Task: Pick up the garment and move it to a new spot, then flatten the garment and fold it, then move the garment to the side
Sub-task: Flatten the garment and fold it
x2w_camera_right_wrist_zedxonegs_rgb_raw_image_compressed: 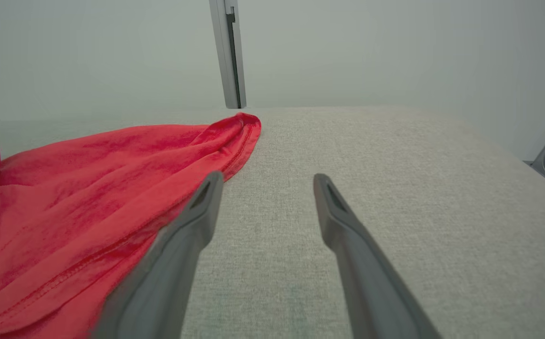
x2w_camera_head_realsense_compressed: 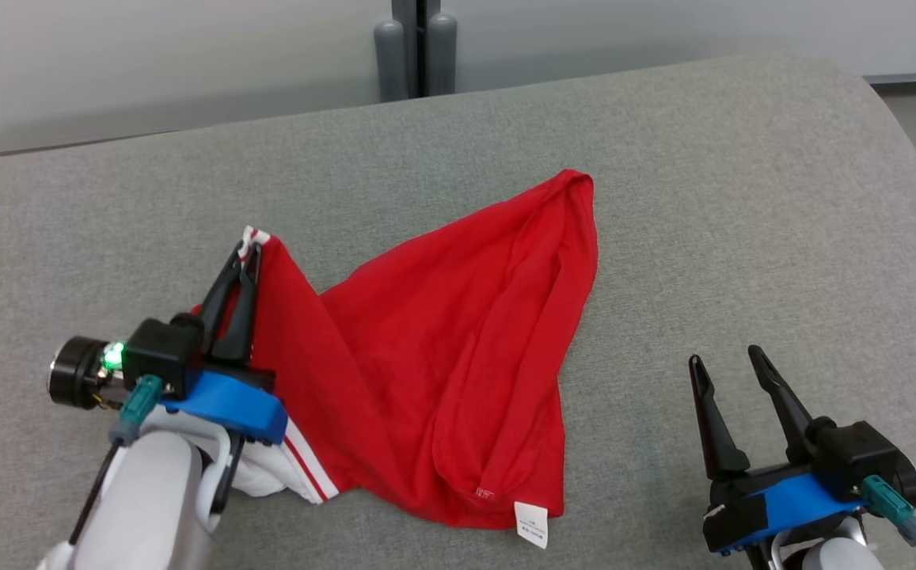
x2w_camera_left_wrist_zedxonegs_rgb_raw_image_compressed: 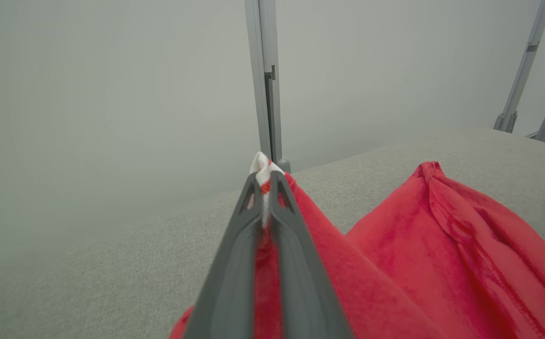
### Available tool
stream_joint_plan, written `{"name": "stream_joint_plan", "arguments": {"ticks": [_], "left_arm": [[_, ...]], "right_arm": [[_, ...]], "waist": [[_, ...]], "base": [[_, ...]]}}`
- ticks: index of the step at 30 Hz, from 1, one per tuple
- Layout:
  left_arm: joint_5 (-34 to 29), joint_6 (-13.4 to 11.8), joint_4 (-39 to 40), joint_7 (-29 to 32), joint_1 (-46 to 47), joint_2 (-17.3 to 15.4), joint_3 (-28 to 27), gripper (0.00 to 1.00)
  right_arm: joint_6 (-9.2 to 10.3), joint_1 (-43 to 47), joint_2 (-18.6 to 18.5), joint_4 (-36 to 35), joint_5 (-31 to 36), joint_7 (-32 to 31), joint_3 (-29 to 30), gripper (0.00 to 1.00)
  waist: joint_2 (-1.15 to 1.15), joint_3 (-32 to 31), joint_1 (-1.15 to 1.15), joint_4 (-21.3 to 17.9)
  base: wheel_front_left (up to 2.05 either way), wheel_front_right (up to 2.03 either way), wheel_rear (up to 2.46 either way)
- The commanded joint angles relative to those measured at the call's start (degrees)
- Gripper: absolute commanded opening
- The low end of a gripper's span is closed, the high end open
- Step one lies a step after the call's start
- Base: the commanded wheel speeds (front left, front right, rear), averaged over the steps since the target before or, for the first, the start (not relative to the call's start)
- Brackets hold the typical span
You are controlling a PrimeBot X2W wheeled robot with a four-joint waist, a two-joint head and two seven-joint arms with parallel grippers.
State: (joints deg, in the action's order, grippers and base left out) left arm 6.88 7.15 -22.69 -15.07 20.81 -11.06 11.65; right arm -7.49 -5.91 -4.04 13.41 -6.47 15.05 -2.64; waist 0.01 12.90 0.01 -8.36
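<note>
left claw point(x2w_camera_head_realsense_compressed: 246, 253) point(x2w_camera_left_wrist_zedxonegs_rgb_raw_image_compressed: 265, 188) clamped tight on a corner of the red garment point(x2w_camera_head_realsense_compressed: 442, 340) point(x2w_camera_left_wrist_zedxonegs_rgb_raw_image_compressed: 442, 245), pinching the white trim point(x2w_camera_head_realsense_compressed: 254, 235) with the red stripe. trim pokes out just past the fingertips. that corner is pulled up into a peak off the counter point(x2w_camera_head_realsense_compressed: 743, 198), cloth sloping down from it to the right.

rest of the garment lies on the grey fabric counter, roughly centre, crumpled and not flat: one long fold runs up to a far point at the upper right, and the near edge sits close to the front. white tag point(x2w_camera_head_realsense_compressed: 531, 522) shows at the near right corner. more white striped trim point(x2w_camera_head_realsense_compressed: 303, 467) shows under the left wrist.

right claw point(x2w_camera_head_realsense_compressed: 727, 358) point(x2w_camera_right_wrist_zedxonegs_rgb_raw_image_compressed: 267, 181) is spread wide, holding nothing. it sits low over bare counter near the garment's right edge, not touching it.

grey post point(x2w_camera_head_realsense_compressed: 418, 47) stands behind the counter's far edge.
</note>
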Motion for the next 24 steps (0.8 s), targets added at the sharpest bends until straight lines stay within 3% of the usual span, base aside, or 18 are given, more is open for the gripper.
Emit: {"name": "stream_joint_plan", "arguments": {"ticks": [1, 16, 17, 18, 24], "left_arm": [[0.08, 0.39, -1.06, -0.15, 1.95, -0.77, -0.03, 0.0], [3.13, 0.32, -14.62, -0.15, 11.92, -3.34, -0.34, 0.0], [3.02, 0.32, -15.22, -0.16, 11.94, -3.32, -0.51, 0.15], [2.92, 0.32, -15.55, -0.16, 11.78, -3.17, -0.81, 0.99], [2.21, 0.31, -14.99, -0.15, 8.05, -2.26, -2.74, 1.0]], "right_arm": [[-0.01, -0.96, -0.13, 0.01, -0.37, 0.18, -0.09, 1.0], [-0.01, -2.37, -0.24, 1.01, -0.06, 0.18, -0.8, 1.0], [-0.01, -2.4, -0.2, 1.1, -0.09, 0.18, -0.89, 1.0], [-0.01, -2.4, -0.15, 1.18, -0.1, 0.18, -0.98, 1.0], [-0.01, -1.42, 0.1, 1.68, 0.01, 0.18, -0.57, 1.0]], "waist": [[-0.01, 0.18, -0.01, -0.16], [-0.01, 1.45, -0.01, -3.16], [-0.01, 1.41, -0.01, -3.28], [-0.01, 1.33, -0.01, -3.36], [-0.01, -0.02, -0.01, -2.88]], "base": [[0.0, 0.0, 0.0], [0.0, 0.0, 0.0], [0.0, 0.0, 0.0], [0.0, 0.0, 0.0], [0.0, 0.0, 0.0]]}}
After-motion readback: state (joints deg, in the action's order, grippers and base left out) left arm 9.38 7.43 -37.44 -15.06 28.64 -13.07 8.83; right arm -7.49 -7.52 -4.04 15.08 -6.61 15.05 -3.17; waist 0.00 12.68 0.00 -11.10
